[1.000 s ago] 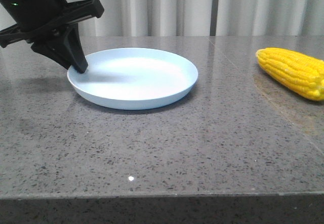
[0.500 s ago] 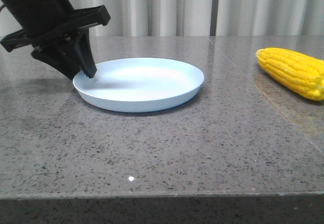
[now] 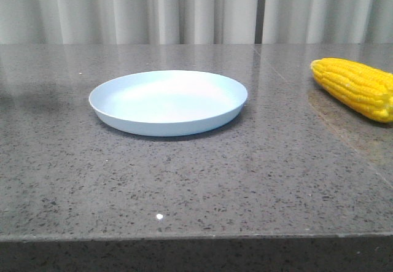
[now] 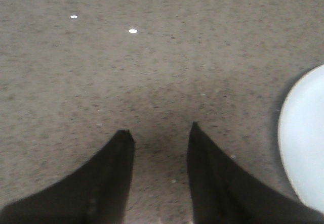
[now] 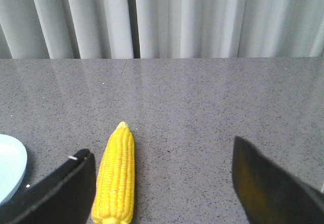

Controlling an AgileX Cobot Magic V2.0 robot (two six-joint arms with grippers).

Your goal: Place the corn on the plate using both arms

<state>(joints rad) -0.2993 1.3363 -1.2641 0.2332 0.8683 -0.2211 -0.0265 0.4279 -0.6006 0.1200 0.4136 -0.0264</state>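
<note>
Right wrist view: the right gripper (image 5: 162, 183), spread wide and empty, hovers with the corn (image 5: 116, 176) beside its one finger, unpicked; next, centre over it, while the plate (image 3: 168, 102) waits.

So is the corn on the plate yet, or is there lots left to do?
Not yet. The plate sits ready, bare, near the middle of the table. The corn lies on the table off to the right, apart from the plate. Nothing is in hand: the left gripper is open over bare table, the right gripper open near the corn. Grabbing and placing remain.
</note>
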